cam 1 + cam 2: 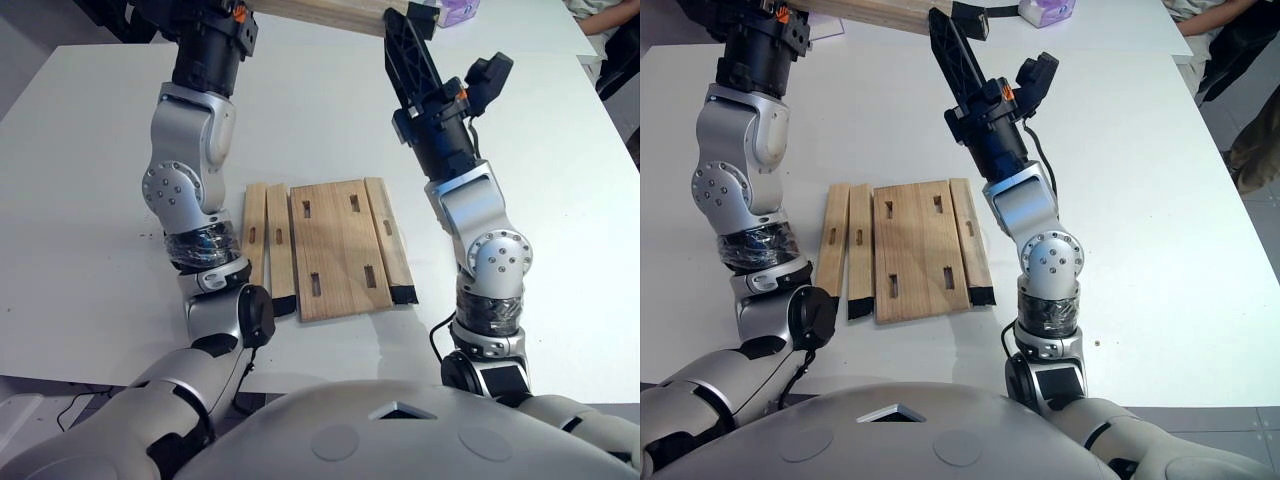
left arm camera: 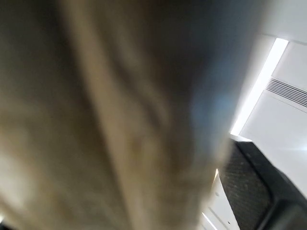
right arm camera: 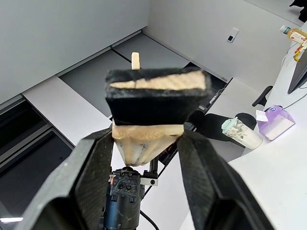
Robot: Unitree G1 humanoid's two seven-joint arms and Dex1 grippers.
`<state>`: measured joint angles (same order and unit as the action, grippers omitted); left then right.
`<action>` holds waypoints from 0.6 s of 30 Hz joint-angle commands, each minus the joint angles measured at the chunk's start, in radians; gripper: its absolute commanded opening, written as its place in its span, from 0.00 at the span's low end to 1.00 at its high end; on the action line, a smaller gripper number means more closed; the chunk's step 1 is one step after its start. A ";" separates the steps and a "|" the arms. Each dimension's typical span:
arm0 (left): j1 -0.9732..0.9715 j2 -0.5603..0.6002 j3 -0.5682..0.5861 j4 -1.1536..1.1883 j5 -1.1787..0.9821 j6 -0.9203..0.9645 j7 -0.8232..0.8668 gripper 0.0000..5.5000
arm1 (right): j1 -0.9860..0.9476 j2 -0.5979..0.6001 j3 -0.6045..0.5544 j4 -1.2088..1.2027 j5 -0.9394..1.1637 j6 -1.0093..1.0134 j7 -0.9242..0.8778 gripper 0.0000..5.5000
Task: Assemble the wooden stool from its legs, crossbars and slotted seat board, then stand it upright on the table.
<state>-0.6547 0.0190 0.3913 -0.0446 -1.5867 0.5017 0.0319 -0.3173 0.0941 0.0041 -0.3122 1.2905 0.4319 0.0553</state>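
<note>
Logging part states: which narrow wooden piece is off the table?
The black-capped piece held aloft in the right hand; the other three lie flat beside the seat board.

We see pale, matt, grainy bare wood in the seat board (image 1: 338,248) and leg (image 3: 144,141), a black foam-like cap (image 3: 156,103), and a smooth white matt counter (image 1: 90,150).

Left arm (image 1: 187,150), right arm (image 1: 485,235): silver shells, round joint caps ringed with small screws, black wrist housings, orange tabs, glossy black elbow bands. Black cable (image 1: 437,335) at right elbow. Right pincer (image 3: 147,138): black ribbed fingers (image 3: 91,184).
</note>
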 commanded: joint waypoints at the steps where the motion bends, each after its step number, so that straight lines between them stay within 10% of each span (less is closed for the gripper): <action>1: -0.031 -0.016 -0.063 -0.051 0.003 0.043 -0.049 0.66 | 0.020 0.045 0.029 0.038 -0.042 0.023 -0.034 0.38; 18: -0.003 -0.047 -0.087 -0.070 0.076 0.028 -0.036 0.38 | 0.002 0.044 0.018 0.044 -0.033 0.006 -0.034 0.38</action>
<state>-0.6317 -0.0259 0.3087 -0.0821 -1.4975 0.5244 0.0054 -0.3432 0.1046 0.0325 -0.3004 1.2875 0.4285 0.0619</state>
